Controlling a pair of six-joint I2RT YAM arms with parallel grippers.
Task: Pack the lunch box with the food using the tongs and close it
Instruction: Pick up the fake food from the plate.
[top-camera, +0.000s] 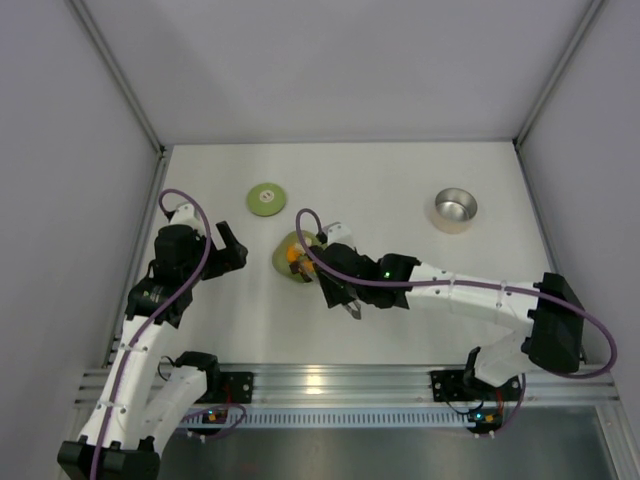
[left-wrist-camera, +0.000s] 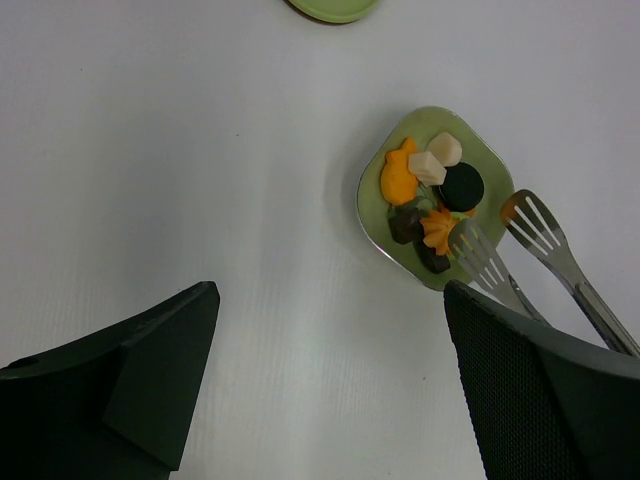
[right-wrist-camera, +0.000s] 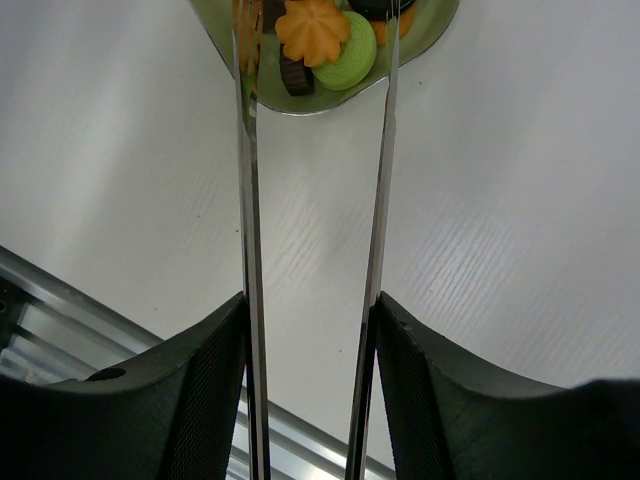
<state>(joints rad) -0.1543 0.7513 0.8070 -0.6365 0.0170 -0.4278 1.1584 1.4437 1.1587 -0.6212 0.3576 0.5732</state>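
Observation:
The light green plate (left-wrist-camera: 372, 215) holds the food (left-wrist-camera: 400, 180): several orange, white, dark and green pieces. My right gripper (right-wrist-camera: 312, 320) is shut on the tongs (right-wrist-camera: 250, 200), one finger pressed against the outside of each slim arm. The tongs' slotted tips (left-wrist-camera: 485, 260) are spread apart at the plate's near-right edge, one beside the orange flower piece (right-wrist-camera: 313, 30). The lunch box (top-camera: 455, 209) stands uncovered at the back right. Its green lid (top-camera: 267, 198) lies flat behind the plate. My left gripper (left-wrist-camera: 330, 300) hangs open over bare table, left of the plate.
White walls enclose the table on three sides. An aluminium rail (top-camera: 320, 385) runs along the near edge, between the arm bases. The right arm (top-camera: 470, 295) stretches low across the table from the right base toward the plate (top-camera: 283, 255).

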